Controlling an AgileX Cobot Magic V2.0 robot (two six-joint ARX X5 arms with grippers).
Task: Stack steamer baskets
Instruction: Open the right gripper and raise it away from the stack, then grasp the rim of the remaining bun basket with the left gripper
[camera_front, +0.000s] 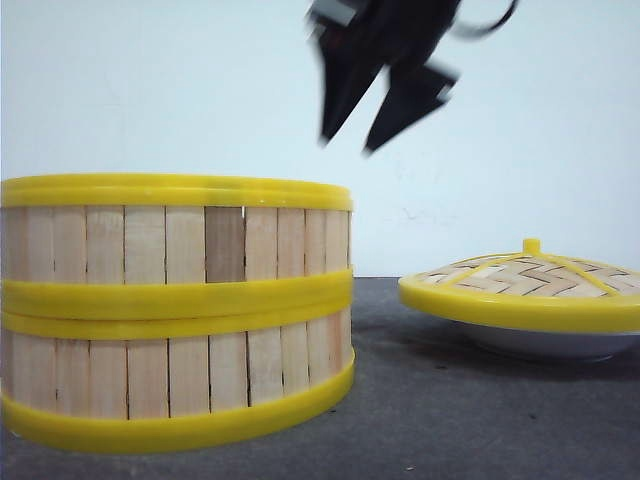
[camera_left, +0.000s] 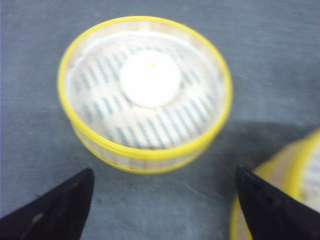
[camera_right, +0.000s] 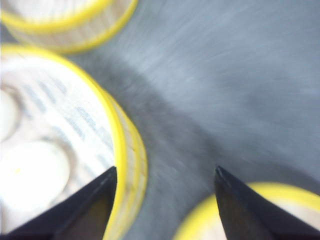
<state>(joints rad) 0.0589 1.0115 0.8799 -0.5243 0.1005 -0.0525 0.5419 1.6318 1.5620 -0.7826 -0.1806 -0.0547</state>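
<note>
Two steamer baskets stand stacked at the left of the front view, the upper steamer basket (camera_front: 175, 245) on the lower steamer basket (camera_front: 175, 375). My right gripper (camera_front: 347, 145) hangs open, high in the air to the right of the stack, holding nothing. In the right wrist view this gripper (camera_right: 166, 169) is over bare table beside the stack (camera_right: 75, 125), which holds white buns. A third steamer basket (camera_right: 70, 25) lies beyond the stack. The open left gripper (camera_left: 164, 170) hovers near that single steamer basket (camera_left: 175, 125), which holds a white bun (camera_left: 150, 78). Both wrist views are blurred.
A domed woven lid (camera_front: 520, 280) with a yellow rim rests on a white dish (camera_front: 545, 345) at the right. Its yellow rim (camera_right: 280, 192) shows under my right finger. The dark grey table (camera_front: 420, 420) runs between stack and lid. The stack's rim (camera_left: 295, 165) lies by my left gripper's finger.
</note>
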